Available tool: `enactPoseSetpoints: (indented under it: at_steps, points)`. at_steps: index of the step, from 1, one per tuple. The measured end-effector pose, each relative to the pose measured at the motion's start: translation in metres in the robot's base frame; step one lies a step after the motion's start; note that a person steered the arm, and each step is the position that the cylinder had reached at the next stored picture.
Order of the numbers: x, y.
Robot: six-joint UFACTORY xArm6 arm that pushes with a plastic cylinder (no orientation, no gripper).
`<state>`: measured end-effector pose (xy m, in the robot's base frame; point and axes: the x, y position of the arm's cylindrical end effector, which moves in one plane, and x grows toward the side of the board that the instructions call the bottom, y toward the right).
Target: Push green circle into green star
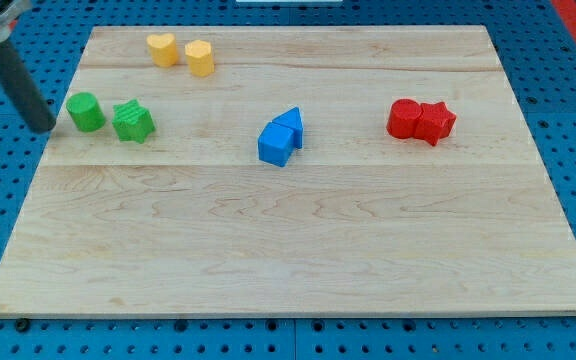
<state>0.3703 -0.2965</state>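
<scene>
The green circle (86,111) sits near the board's left edge. The green star (133,121) stands just to its right, with a narrow gap or light contact between them; I cannot tell which. My tip (44,127) is at the end of the dark rod, just left of the green circle, at the board's left edge and a small gap away from the block.
A yellow heart (163,48) and a yellow block (200,57) lie at the view's top left. A blue cube (276,145) and a blue triangle (290,124) touch near the middle. Two red blocks (420,120) touch at the right. The wooden board (288,250) lies on a blue pegboard.
</scene>
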Motion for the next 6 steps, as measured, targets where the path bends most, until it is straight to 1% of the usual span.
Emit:
enactPoseSetpoints:
  at_steps: [1,2,4,6]
  points:
    - [-0.019,-0.008]
    - [-0.023,0.008]
    - [-0.002,0.049]
    - [-0.004,0.056]
